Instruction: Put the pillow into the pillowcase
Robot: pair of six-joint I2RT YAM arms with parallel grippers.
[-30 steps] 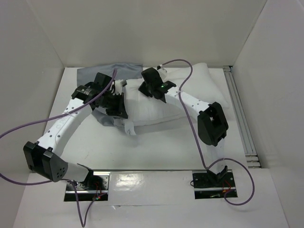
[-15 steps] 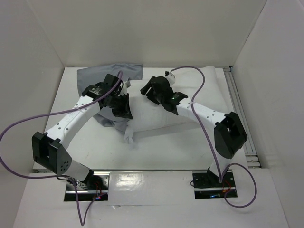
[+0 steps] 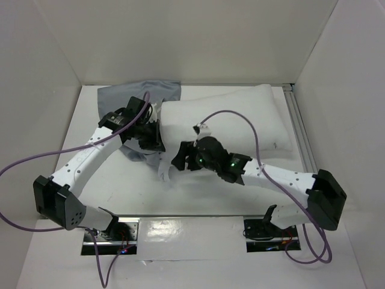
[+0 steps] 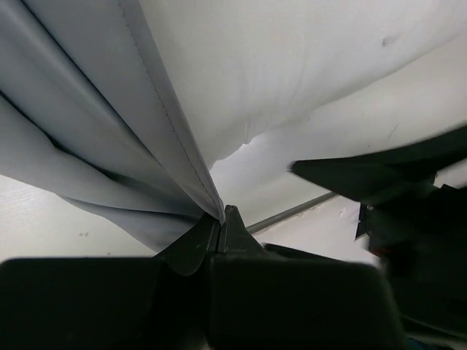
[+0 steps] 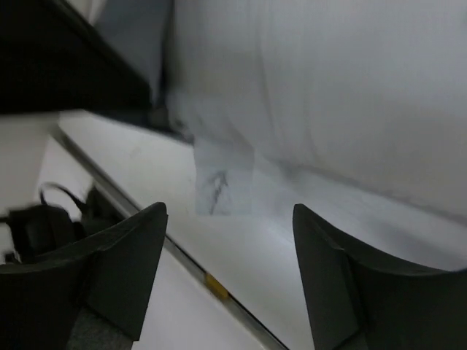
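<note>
At one o'clock on the table: pillow waiting, pillowcase pinched at eleven.
Plump and white, the pillow lies across the far right, its left end meeting the grey pillowcase. Left gripper is clamped on the pillowcase hem; right gripper hangs empty, jaws spread, at the pillow's six-o'clock edge. Looks like the stuffing step. Next, the right gripper needs a hold on the pillow's near-left corner to feed it toward nine o'clock, into the opening.
</note>
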